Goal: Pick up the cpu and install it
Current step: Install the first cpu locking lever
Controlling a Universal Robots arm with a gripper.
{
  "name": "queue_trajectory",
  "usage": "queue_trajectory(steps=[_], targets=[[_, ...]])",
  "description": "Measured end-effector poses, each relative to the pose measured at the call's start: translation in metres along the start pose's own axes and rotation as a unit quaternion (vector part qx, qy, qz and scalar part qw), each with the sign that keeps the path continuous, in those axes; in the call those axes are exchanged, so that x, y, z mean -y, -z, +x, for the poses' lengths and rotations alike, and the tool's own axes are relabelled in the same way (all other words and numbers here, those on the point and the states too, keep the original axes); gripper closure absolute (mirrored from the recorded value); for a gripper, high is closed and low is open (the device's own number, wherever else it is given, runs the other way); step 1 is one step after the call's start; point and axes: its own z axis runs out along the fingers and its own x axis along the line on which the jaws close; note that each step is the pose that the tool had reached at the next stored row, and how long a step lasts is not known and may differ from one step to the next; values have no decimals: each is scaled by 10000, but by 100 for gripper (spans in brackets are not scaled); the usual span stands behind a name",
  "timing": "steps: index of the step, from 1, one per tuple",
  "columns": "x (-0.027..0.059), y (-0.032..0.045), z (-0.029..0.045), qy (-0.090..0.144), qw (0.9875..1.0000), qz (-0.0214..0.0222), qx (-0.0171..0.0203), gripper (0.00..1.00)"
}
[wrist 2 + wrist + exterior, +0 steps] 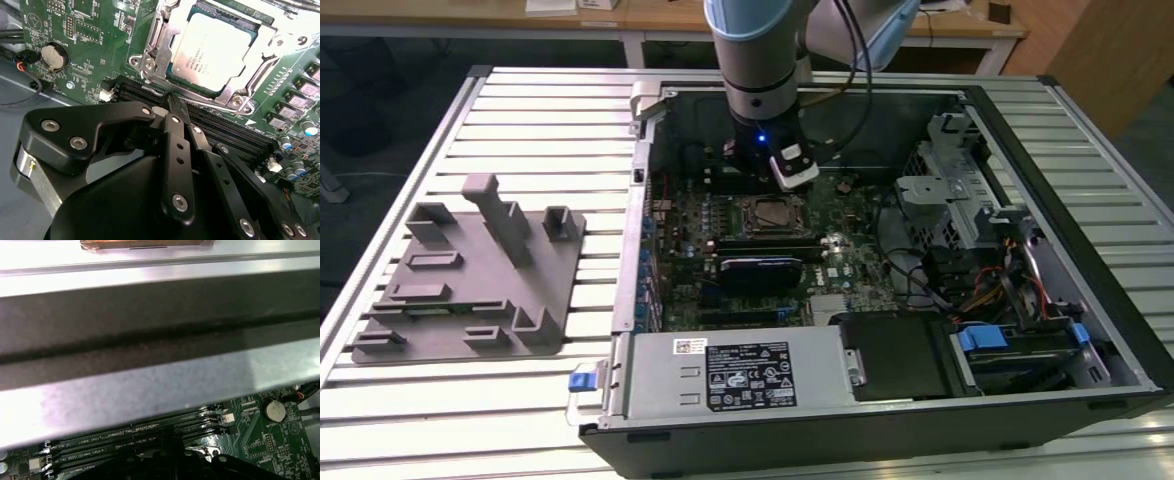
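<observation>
The cpu [212, 50] is a flat square chip with a silver-grey top. It lies inside the motherboard socket [155, 57], within the socket's metal frame. In the exterior view the cpu [767, 212] sits in the middle of the board inside the open computer case [1067, 150]. My gripper [172, 102] hangs just beside the socket, over the memory slots [225, 130]. Its black fingers [176, 150] are pressed together with nothing between them. The exterior view has the gripper [781, 178] a little above the socket, toward the back of the case.
A grey plastic fixture block [467, 280] stands on the slatted table at the exterior view's left. Inside the case are a power supply [734, 375], a drive cage [961, 190] and loose cables [921, 280]. A coin battery [54, 56] sits on the board. The case wall [160, 340] is close by.
</observation>
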Motion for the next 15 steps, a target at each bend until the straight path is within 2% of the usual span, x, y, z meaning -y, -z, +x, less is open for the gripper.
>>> queue_trajectory(steps=[15], targets=[[17, -31, 3, -144, 9999, 24, 32, 89]])
